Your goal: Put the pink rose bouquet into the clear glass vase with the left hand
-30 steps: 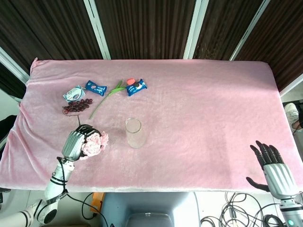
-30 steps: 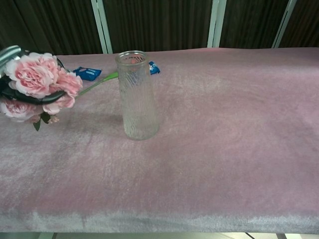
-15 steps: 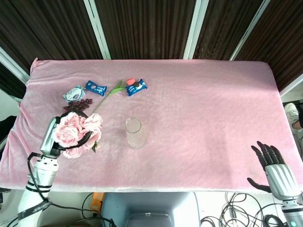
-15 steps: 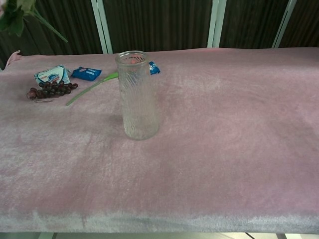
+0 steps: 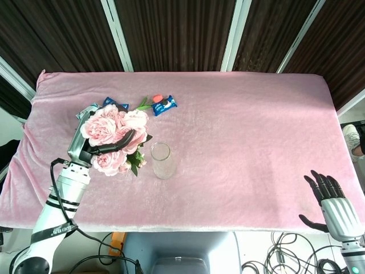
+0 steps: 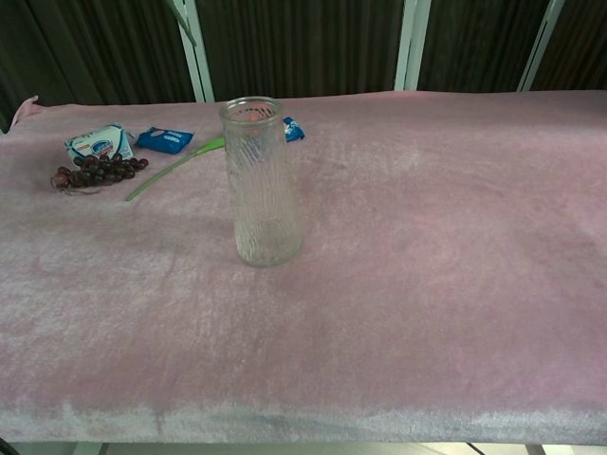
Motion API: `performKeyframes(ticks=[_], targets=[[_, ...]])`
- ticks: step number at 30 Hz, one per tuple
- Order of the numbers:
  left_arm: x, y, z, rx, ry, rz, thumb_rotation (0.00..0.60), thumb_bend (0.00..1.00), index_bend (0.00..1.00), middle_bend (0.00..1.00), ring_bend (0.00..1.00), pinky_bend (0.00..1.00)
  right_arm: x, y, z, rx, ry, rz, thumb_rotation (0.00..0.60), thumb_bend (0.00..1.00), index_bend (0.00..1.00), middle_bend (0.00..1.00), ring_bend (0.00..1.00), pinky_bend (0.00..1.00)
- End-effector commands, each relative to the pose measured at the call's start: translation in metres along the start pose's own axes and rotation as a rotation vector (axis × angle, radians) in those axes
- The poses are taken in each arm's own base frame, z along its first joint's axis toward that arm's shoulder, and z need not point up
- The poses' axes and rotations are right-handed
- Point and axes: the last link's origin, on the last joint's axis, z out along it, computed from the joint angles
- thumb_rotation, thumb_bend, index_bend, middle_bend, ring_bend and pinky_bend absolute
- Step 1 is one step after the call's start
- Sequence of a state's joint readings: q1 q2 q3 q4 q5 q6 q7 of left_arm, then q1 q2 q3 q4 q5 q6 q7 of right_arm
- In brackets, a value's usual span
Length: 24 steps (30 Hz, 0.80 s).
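Observation:
My left hand (image 5: 94, 149) grips the pink rose bouquet (image 5: 114, 137), lifted high over the table, just left of the clear glass vase (image 5: 161, 160). The blooms face up and nearly touch the vase's rim in the head view. In the chest view the vase (image 6: 261, 180) stands upright and empty, and only a green tip of the bouquet (image 6: 182, 21) shows at the top edge. My right hand (image 5: 333, 208) hovers with fingers spread past the table's near right corner, holding nothing.
On the pink cloth (image 5: 239, 125) at the back left lie a bunch of dark grapes (image 6: 95, 172), snack packets (image 6: 163, 139), a green-stemmed flower (image 6: 171, 167) and a blue packet (image 5: 165, 104).
My left hand has raised the bouquet and carried it right, toward the vase; it has left the chest view but for a leaf tip. The right hand stays put.

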<state>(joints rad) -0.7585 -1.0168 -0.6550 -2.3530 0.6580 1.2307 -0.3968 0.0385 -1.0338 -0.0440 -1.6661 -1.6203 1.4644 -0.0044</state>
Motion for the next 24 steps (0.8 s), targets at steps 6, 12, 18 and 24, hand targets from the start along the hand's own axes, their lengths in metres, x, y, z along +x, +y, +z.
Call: performKeyframes(ticks=[6, 12, 18, 24], targets=[[-0.021, 0.01, 0.018, 0.106, -0.02, -0.106, 0.6, 0.45, 0.86, 0.83, 0.64, 0.62, 0.003, 0.003, -0.002, 0.002, 0.001, 0.012, 0.6, 0.3, 0.0, 0.0, 0.0, 0.0], [-0.027, 0.004, 0.019, 0.185, -0.035, -0.117, 0.6, 0.45, 0.86, 0.83, 0.64, 0.63, 0.004, 0.003, -0.003, 0.002, 0.006, 0.014, 0.6, 0.3, 0.0, 0.0, 0.0, 0.0], [-0.033, -0.001, 0.019, 0.217, -0.041, -0.126, 0.6, 0.45, 0.86, 0.84, 0.64, 0.63, 0.004, 0.003, -0.003, 0.0, 0.009, 0.01, 0.6, 0.3, 0.0, 0.0, 0.0, 0.0], [-0.04, -0.007, 0.023, 0.226, -0.04, -0.115, 0.6, 0.45, 0.86, 0.84, 0.64, 0.63, 0.005, 0.004, -0.002, -0.004, 0.011, 0.013, 0.6, 0.3, 0.0, 0.0, 0.0, 0.0]])
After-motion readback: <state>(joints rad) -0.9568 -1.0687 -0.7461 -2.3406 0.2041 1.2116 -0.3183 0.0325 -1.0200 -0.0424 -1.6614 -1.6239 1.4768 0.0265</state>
